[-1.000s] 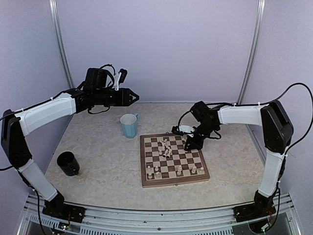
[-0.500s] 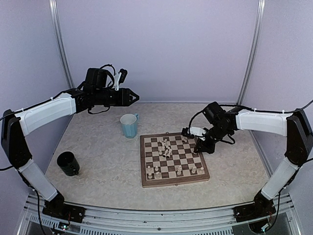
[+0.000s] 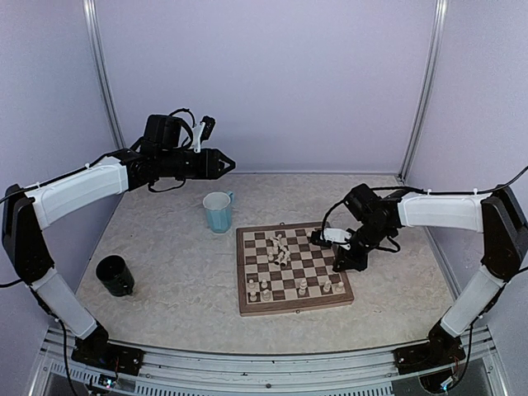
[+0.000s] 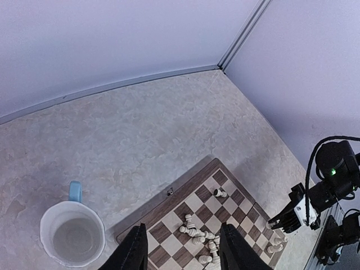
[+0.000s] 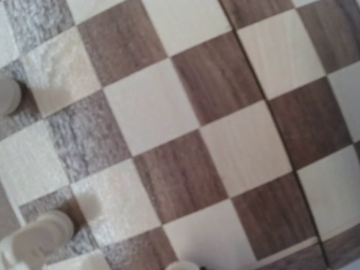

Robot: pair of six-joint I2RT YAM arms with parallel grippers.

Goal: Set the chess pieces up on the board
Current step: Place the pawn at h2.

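Note:
The board (image 3: pixel 289 311) lies in the middle of the table. Several pale chess pieces lie toppled in a heap (image 3: pixel 279 247) on its far half, and one lies alone (image 4: pixel 220 193) nearer the far corner. Others stand along its near row (image 3: pixel 303 287). My right gripper (image 3: pixel 345 262) hangs low over the board's right side, shut on a small pale chess piece (image 5: pixel 181 265) whose top shows at the bottom edge of the right wrist view. My left gripper (image 4: pixel 183 253) is held high over the table's far left, open, with nothing between its fingers (image 4: pixel 135 253).
A light blue cup (image 3: pixel 218 212) stands just beyond the board's far left corner. A black cup (image 3: pixel 115 275) stands near the left edge. Purple walls close the table at the back and both sides.
My right gripper has moved from beside the heap towards the board's right edge and nearer the front. The left arm has not moved.

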